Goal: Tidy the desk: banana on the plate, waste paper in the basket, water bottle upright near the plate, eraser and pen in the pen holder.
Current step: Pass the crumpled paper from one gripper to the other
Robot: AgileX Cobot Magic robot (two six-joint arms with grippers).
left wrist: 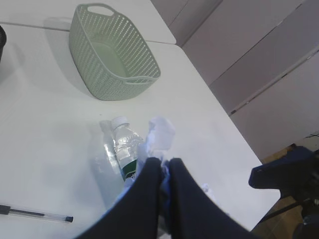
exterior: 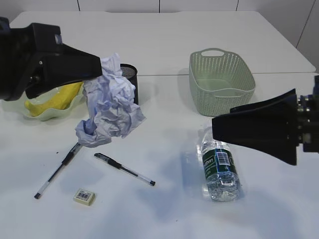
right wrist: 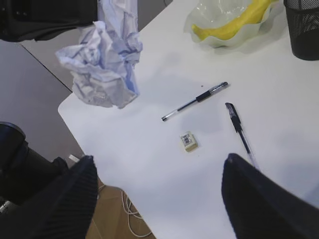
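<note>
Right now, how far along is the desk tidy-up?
Done: banana on the plate. In hand: left gripper holds the paper aloft, not yet in the basket. Left: bottle lying down; two pens and eraser outside the pen holder.

No text can be read with certainty anywhere in these views. The water bottle (exterior: 220, 169), lying on its side at the near right of the table, wears a dark green label with a white barcode panel and some pale lettering, too small and blurred to make out. The eraser (exterior: 84, 196) at the near left carries a small printed mark on its wrapper, likewise illegible.
</note>
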